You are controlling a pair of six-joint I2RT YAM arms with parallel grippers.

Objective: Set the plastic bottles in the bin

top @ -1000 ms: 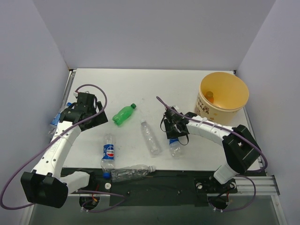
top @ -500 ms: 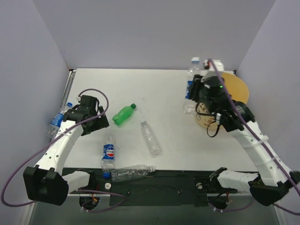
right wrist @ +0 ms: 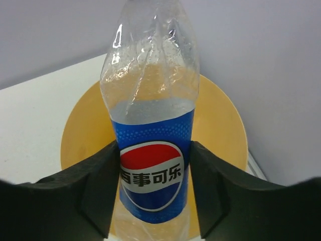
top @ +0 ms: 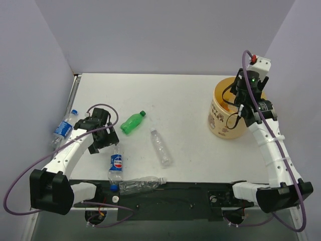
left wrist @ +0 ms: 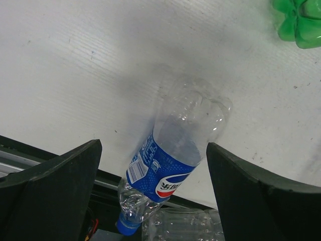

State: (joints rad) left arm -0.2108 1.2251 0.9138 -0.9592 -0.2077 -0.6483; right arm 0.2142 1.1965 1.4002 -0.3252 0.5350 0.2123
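R gripper (right wrist: 154, 150) clamped on a Pepsi bottle (right wrist: 150, 100), long axis crosswise to the fingers (right wrist: 95, 191), bin (right wrist: 223, 135) right beyond it. L gripper (left wrist: 153, 150) spread wide, 2nd Pepsi bottle (left wrist: 170, 155) lying flat below, diagonal, cap end back twd the wrist.

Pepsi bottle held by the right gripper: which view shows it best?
Right wrist. The Pepsi bottle fills the frame, label facing the camera, clamped between the fingers above the bin. Top external: the right arm hides it over the bin. Left wrist: not in view; a different Pepsi bottle lies on the table.
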